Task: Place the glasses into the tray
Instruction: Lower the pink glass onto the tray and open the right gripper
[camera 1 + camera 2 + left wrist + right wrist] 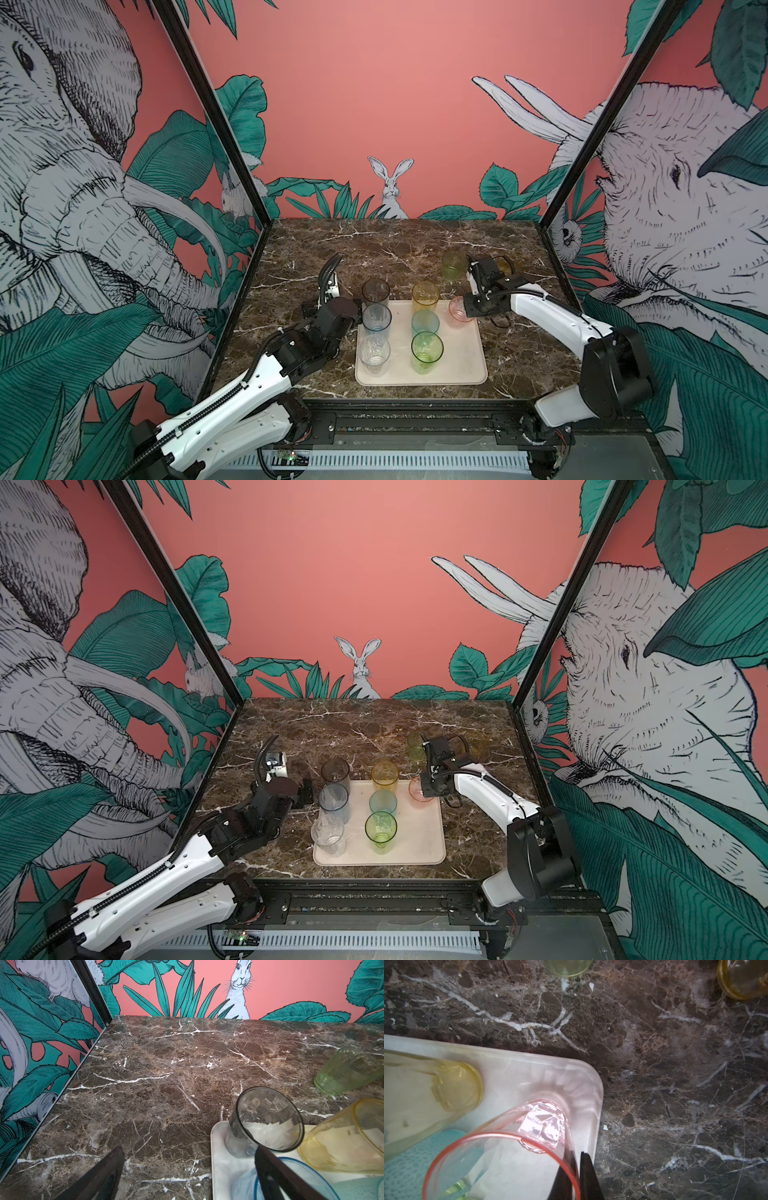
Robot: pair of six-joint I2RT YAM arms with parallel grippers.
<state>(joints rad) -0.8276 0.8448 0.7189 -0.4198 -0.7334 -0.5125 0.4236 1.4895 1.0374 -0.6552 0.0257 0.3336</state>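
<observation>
Glasses fill most of the flat cream-beige rectangular tray (457, 365). Reading the tray as a clock face in both top views, the tall smoky grey tumbler (375, 292) stands at 11 o'clock, the blue tumbler (377, 319) at 9, the clear tumbler (375, 354) at 7, the tall amber-yellow tumbler (425, 296) at 12, the short teal tumbler (425, 322) at the centre and the green tumbler (427, 352) at 6. The right gripper (578, 1159) is clenched on the rim of the pink tumbler (508, 1157) at the tray's 1 o'clock corner. The left gripper (189, 1148) is spread wide and grasps nothing, just outside the tray at 10 o'clock. A short pale green tumbler (454, 264) and a second amber tumbler (741, 980) are on the brown marble table (332, 249) beyond 1 o'clock.
</observation>
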